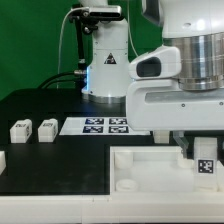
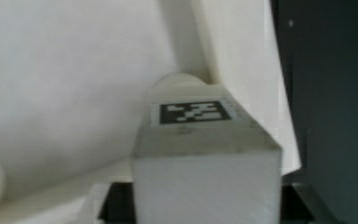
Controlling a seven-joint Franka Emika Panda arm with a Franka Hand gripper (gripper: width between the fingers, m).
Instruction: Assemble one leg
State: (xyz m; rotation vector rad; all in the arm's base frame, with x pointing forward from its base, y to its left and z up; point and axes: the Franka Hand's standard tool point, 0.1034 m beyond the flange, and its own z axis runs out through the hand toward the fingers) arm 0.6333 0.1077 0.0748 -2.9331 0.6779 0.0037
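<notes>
My gripper point(image 1: 204, 150) is shut on one leg point(image 1: 206, 166), a small white block with a black-and-white tag. It holds the leg upright at a corner of the large white tray-like piece point(image 1: 150, 165), on the exterior view's right. In the wrist view the leg point(image 2: 202, 165) runs out from between the dark fingers point(image 2: 130, 203), with its tag facing the camera. Its far end is against the white tray point(image 2: 69, 80). I cannot tell whether the leg is seated in a socket. Two more legs point(image 1: 20, 129) point(image 1: 46, 128) lie on the black table on the exterior view's left.
The marker board point(image 1: 105, 125) lies flat behind the tray, in front of the arm's white base point(image 1: 105, 70). Another white piece point(image 1: 2, 160) shows at the exterior view's left edge. The arm's body hides the tray's far right corner.
</notes>
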